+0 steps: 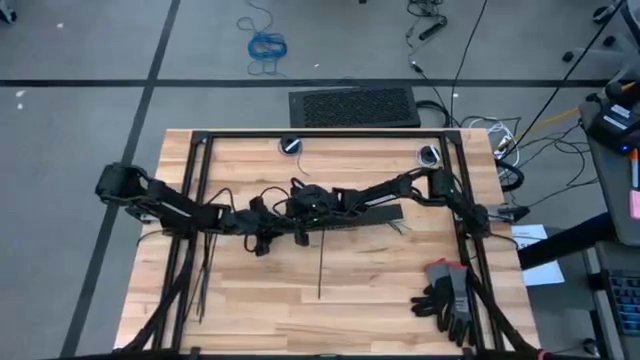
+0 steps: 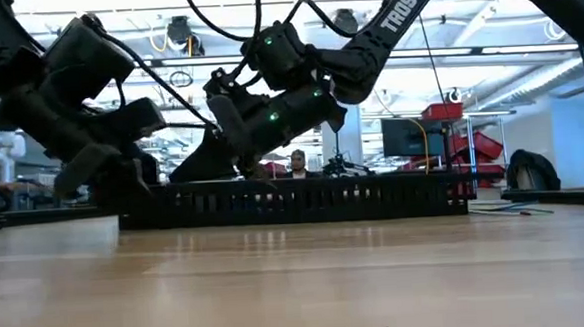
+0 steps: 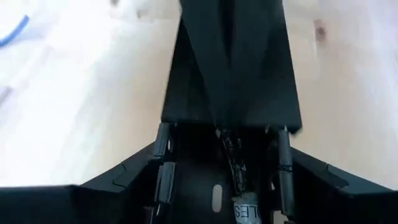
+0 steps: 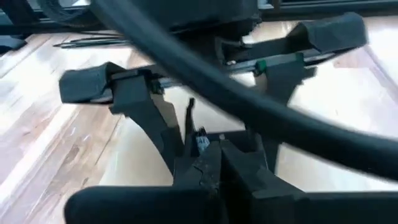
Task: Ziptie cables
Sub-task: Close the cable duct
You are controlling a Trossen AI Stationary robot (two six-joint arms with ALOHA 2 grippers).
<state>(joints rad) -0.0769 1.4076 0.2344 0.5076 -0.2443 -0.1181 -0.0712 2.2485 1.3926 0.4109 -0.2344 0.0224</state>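
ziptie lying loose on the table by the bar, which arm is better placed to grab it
Left, probably: its tool is open and near the ziptie, while the right tool looks shut.

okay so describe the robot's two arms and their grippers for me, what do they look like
Both arms are matte black with jointed segments. The right arm carries white "TROSSEN" lettering, and small green lights glow near its wrist. Thick black cables loop loosely along the links. The left gripper and right gripper are black too, each with two blocky fingers on a crossbar.
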